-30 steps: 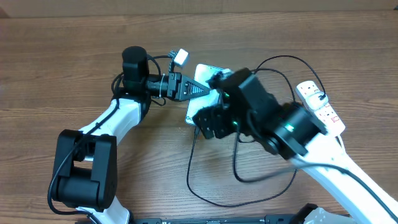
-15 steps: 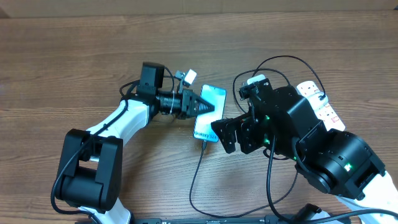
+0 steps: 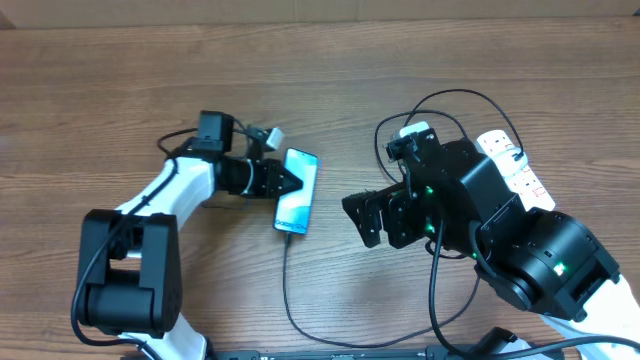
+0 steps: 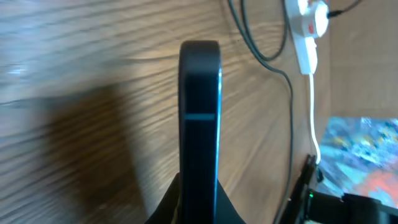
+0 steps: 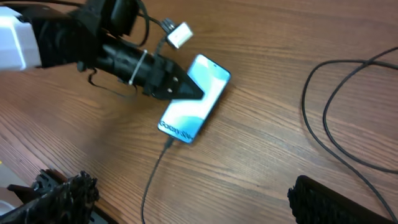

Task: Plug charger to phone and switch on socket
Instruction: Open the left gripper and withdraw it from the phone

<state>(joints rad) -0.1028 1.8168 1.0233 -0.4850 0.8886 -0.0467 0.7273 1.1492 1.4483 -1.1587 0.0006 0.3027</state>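
Observation:
The phone [image 3: 299,190] is held above the wooden table with its light blue screen up, and my left gripper [image 3: 286,182] is shut on its left edge. In the left wrist view the phone [image 4: 200,106] stands edge-on between the jaws. The charger [image 3: 286,290], a thin black cable, meets the phone's bottom edge with its plug tip [image 5: 169,142] and trails toward the table's front. My right gripper [image 3: 375,220] hangs open to the right of the phone, holding nothing. The socket [image 3: 520,175] lies at the far right, partly hidden behind the right arm.
More black cable [image 3: 440,100] loops behind the right arm. A small white camera is mounted on the left wrist. The socket's white cord [image 4: 313,118] runs along the table toward a colourful object [image 4: 367,146].
My left gripper has lowered the phone leftward with the cable trailing from it. The right gripper opened wide and backed off to the right, then stayed still.

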